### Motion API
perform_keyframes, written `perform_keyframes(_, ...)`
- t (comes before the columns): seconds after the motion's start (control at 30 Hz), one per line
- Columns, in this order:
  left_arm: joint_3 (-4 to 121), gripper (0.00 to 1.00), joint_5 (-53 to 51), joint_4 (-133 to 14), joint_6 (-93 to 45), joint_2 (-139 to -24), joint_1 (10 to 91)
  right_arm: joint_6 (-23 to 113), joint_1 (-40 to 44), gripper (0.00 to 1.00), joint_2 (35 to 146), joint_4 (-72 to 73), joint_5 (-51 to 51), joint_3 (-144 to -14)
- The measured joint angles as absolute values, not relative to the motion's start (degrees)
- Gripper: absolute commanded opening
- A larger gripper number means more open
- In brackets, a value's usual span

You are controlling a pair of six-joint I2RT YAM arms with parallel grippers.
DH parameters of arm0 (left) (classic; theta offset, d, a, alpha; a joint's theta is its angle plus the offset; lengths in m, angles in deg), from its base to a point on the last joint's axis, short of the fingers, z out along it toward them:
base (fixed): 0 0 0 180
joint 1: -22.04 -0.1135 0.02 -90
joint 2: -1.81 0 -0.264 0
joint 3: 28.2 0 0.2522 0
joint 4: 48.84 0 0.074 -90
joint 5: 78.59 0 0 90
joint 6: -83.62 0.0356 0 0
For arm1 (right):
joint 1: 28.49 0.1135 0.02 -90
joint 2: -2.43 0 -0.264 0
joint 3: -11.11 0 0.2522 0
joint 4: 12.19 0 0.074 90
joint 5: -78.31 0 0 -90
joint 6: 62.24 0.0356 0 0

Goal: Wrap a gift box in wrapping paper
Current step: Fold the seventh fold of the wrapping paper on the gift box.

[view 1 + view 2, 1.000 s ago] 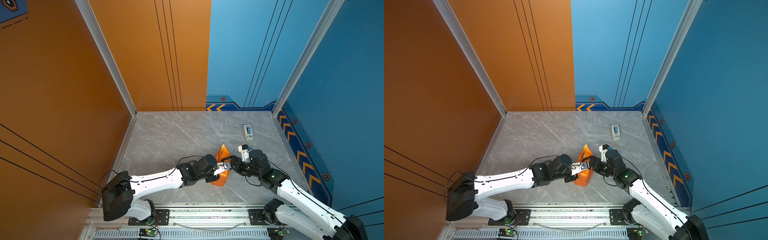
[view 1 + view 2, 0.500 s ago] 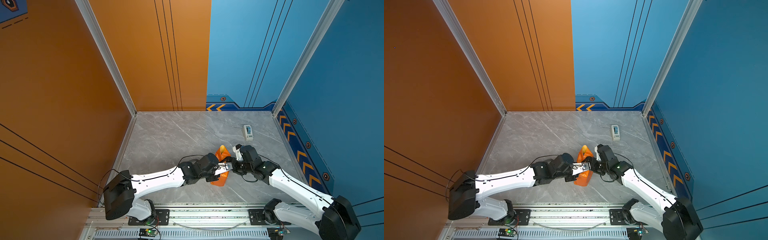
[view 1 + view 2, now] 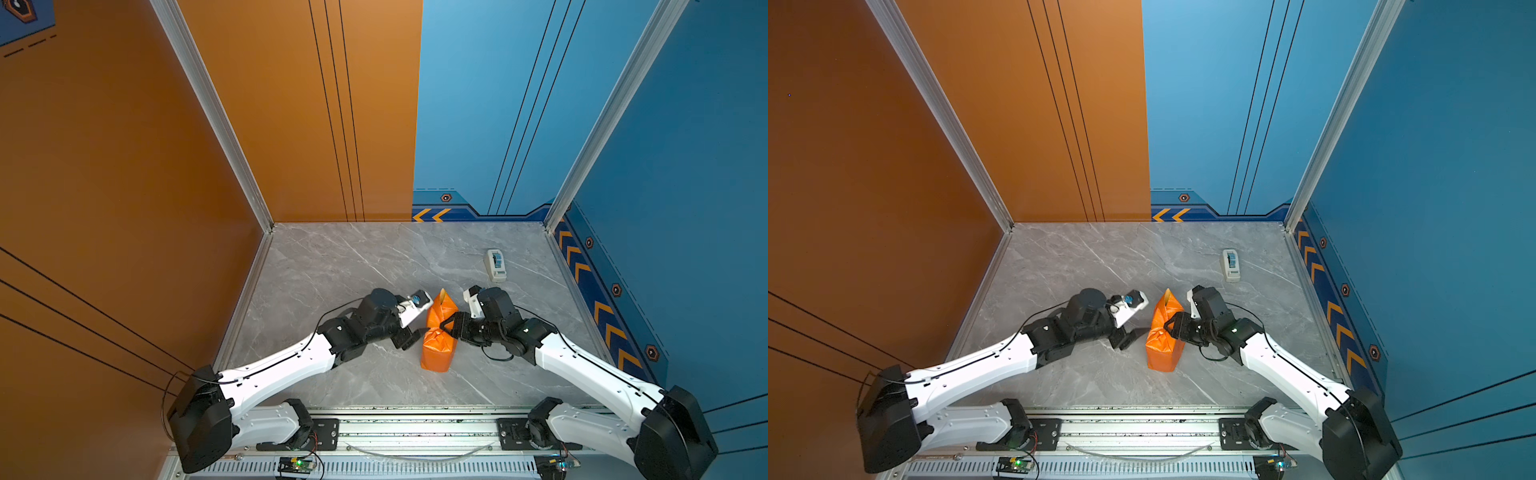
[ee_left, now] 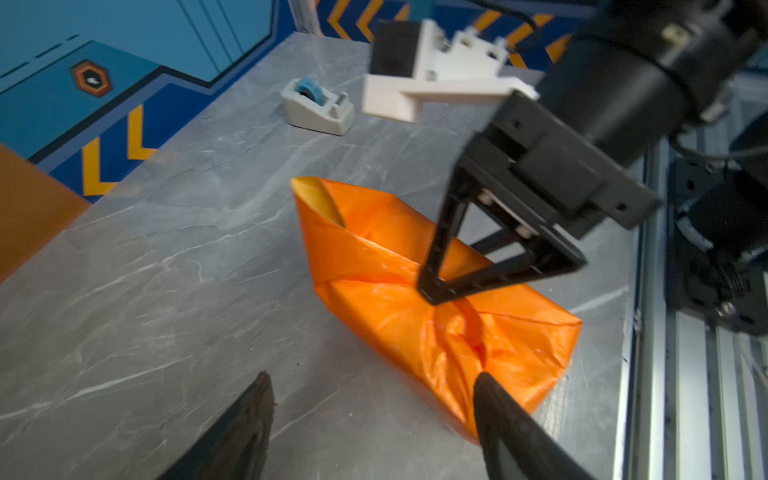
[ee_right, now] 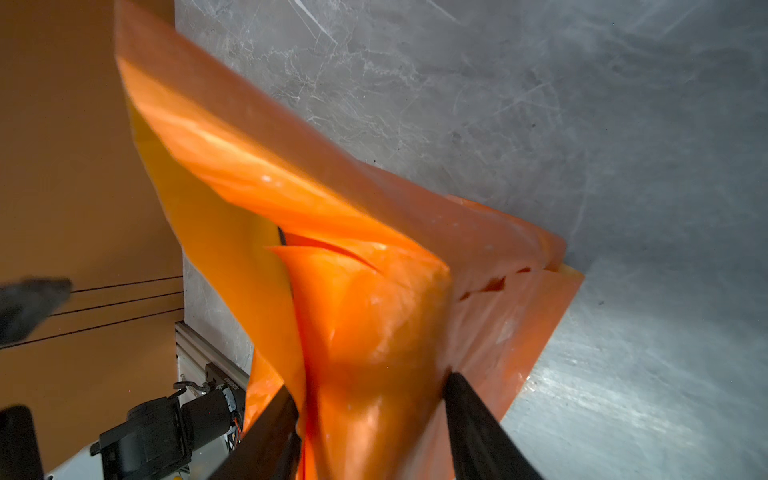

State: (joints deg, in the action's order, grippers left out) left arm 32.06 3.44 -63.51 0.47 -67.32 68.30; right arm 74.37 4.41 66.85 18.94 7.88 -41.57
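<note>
On the bench (image 3: 332, 270), the wrapping paper (image 3: 436, 353) sits as an orange bundle w/ one end peaked up. R gripper (image 3: 448, 327): jaws pinch the paper's bunched mid fold. L gripper (image 3: 412, 337): jaws wide, just beside the paper. Tape dispenser (image 3: 495, 265) lies well beyond the paper.

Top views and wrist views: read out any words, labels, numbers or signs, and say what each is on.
Readable words or numbers: none.
Arrow signs only: orange chevrons on the blue wall trim, no lettering.
Too blurred to read: the mark inside the hexagon emblem on that trim.
No label visible on the tape dispenser.
No print on the wrapping paper.
</note>
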Motion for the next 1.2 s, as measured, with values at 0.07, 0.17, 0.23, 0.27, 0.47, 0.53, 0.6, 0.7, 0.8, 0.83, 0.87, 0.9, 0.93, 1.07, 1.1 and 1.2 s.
perform_keyframes(0.07,32.1,0.69,0.4,-61.9,-3.1,-68.5,64.9,74.3,4.3,0.55,66.6,18.6,8.0,-41.3)
perform_keyframes(0.17,32.2,0.65,-1.4,-61.2,-6.9,-71.3,63.4,74.8,4.3,0.54,66.1,17.4,8.1,-40.4)
perform_keyframes(0.23,32.1,0.64,-1.7,-60.9,-9.4,-72.5,64.6,75.6,4.4,0.54,65.6,16.7,8.1,-39.9)
perform_keyframes(0.27,32.0,0.64,-1.8,-60.6,-10.7,-72.8,65.3,75.9,4.5,0.54,65.4,16.4,8.0,-39.5)
perform_keyframes(0.47,29.3,0.66,-3.5,-57.4,-18.5,-74.6,67.2,79.8,6.1,0.52,63.1,14.0,5.8,-37.3)
perform_keyframes(0.53,28.7,0.66,-4.1,-57.0,-20.4,-75.5,67.2,81.5,7.1,0.51,62.4,12.8,4.2,-36.5)
perform_keyframes(0.6,28.7,0.66,-5.0,-56.8,-22.1,-76.7,67.2,83.0,7.9,0.51,61.6,12.0,2.8,-35.7)
perform_keyframes(0.7,28.7,0.67,-6.5,-55.6,-24.8,-78.3,67.4,84.8,8.8,0.51,60.8,11.3,1.1,-34.9)
perform_keyframes(0.8,28.7,0.66,-7.3,-53.3,-27.3,-79.9,67.9,85.3,9.0,0.52,60.6,11.0,0.4,-34.6)
perform_keyframes(0.83,28.7,0.64,-7.5,-52.5,-28.1,-80.5,68.0,85.3,9.0,0.53,60.6,11.0,0.3,-34.6)
perform_keyframes(0.87,28.7,0.62,-7.6,-51.7,-28.8,-80.9,68.1,85.2,9.0,0.56,60.6,11.0,0.3,-34.6)
perform_keyframes(0.9,28.7,0.6,-7.7,-51.2,-29.2,-81.3,68.3,85.0,8.8,0.58,60.6,11.2,0.4,-34.7)
perform_keyframes(0.93,28.7,0.58,-8.1,-50.7,-29.4,-81.5,68.3,84.4,8.3,0.61,60.4,11.8,0.4,-34.8)
perform_keyframes(1.07,28.7,0.52,-8.2,-50.0,-28.6,-81.7,68.7,78.0,3.4,0.67,56.1,17.4,1.3,-35.7)
perform_keyframes(1.1,28.7,0.51,-8.2,-50.0,-28.3,-81.7,68.7,76.0,1.3,0.67,54.9,18.9,1.7,-36.4)
perform_keyframes(1.2,28.8,0.5,-8.2,-50.2,-26.8,-81.6,68.7,68.4,-7.5,0.66,52.9,22.0,5.4,-39.6)
